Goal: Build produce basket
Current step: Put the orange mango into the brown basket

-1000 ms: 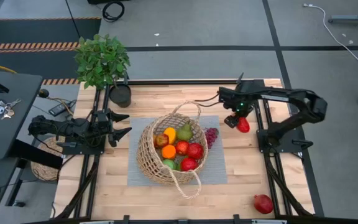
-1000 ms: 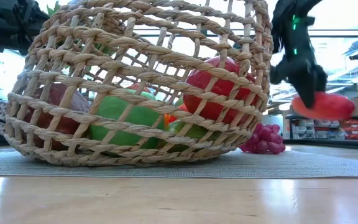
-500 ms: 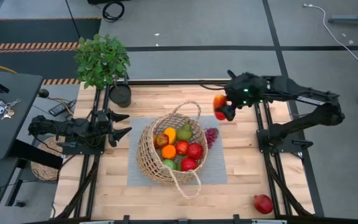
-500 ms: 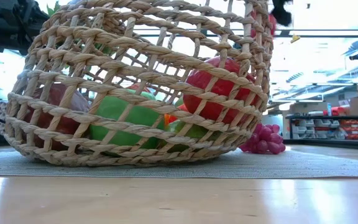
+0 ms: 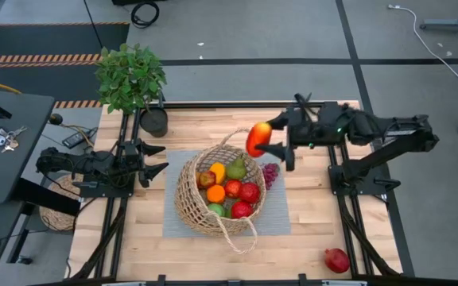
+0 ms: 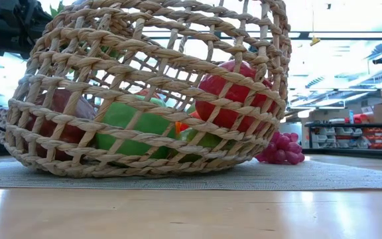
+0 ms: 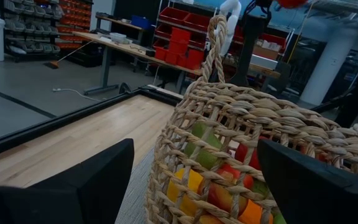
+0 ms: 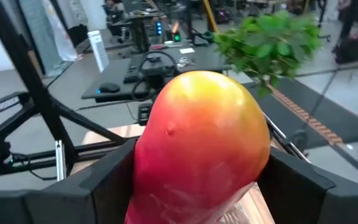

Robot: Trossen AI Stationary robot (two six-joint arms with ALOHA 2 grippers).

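The round tan wicker basket (image 5: 217, 191) stands on a grey mat, holding an orange, a yellow pepper, a green pear, and red and green apples. It fills the low view (image 6: 151, 93) and the left wrist view (image 7: 260, 155). Purple grapes (image 5: 270, 172) lie on the mat against its right side. A red pomegranate (image 5: 336, 260) rests by the near right corner. My right gripper (image 5: 258, 139) hovers over the basket's far right rim, shut on a red and yellow mango-like fruit (image 8: 201, 137). My left gripper (image 5: 156, 159) waits open, left of the basket. My right gripper pinches the red and yellow fruit between its two fingers, one finger (image 8: 114, 180) on each side of the fruit's lower half (image 8: 166, 186). The fingers reach in level from the table's right side. The fruit is lifted clear, high above the table.
A leafy potted plant (image 5: 133, 79) stands at the far left corner of the table. The basket's far loop handle (image 5: 241, 139) rises just beside the held fruit. Bare wood shows along the near edge and on the right of the mat.
My right gripper has risen from low over the table's right side, carrying the red and yellow fruit, and swung left toward the basket. It has climbed out of the low view. The fruit now hangs over the basket's far right rim.
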